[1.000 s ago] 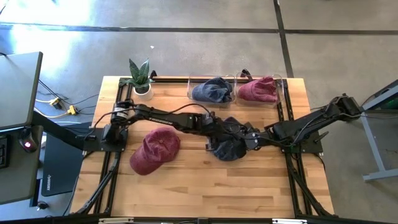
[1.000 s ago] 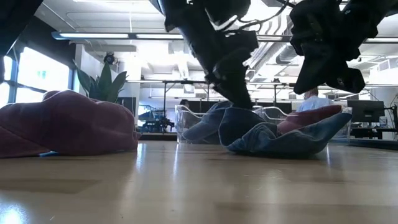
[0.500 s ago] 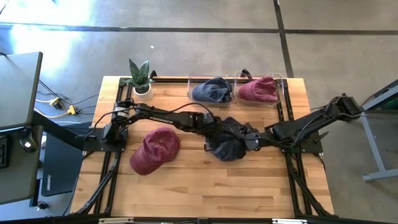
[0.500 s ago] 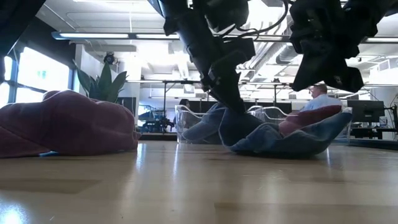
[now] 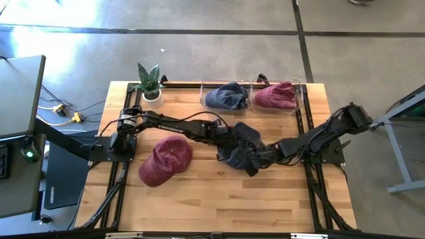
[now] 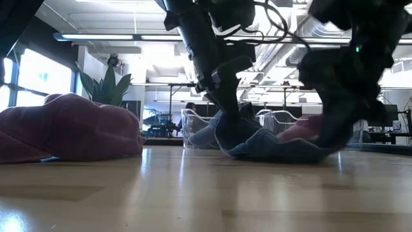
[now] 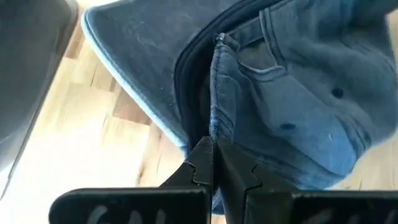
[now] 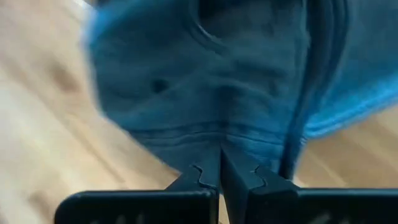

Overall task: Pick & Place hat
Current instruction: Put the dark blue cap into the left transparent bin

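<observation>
A blue denim hat (image 5: 242, 150) lies crumpled at the middle of the wooden table (image 5: 199, 206), resting on its underside (image 6: 270, 153). My left gripper (image 5: 230, 143) comes from the table's left and is shut on the hat's left part. My right gripper (image 5: 256, 160) comes from the right, low over the table, and is shut on nothing, at the hat's near right part. Both shut jaws show in the left wrist view (image 7: 214, 155) and the right wrist view (image 8: 219, 163). A red hat (image 5: 166, 159) lies on its opening farther left, untouched. My left gripper pinches a raised, seamed fold of the blue hat's cloth (image 7: 216, 127) between its two fingers, slanting down from the table's left. The hat stays on the table below the fingers. My right gripper has its two fingers shut and empty at the edge of the hat's crown cloth (image 8: 217, 142), slanting down from the right. That side of the hat sits low, near the table top.
Two clear bins stand at the table's far edge, one holding a blue hat (image 5: 226, 97), the other a red hat (image 5: 276, 96). A potted plant (image 5: 150, 83) stands at the far left corner. Black rails (image 5: 307, 133) run along both sides.
My left gripper has shut on the blue hat's cloth and rolled a little, staying in place. My right gripper has gone down toward the table, shut and empty, onto the right side of the hat, so the raised right part of the hat now sits lower.
</observation>
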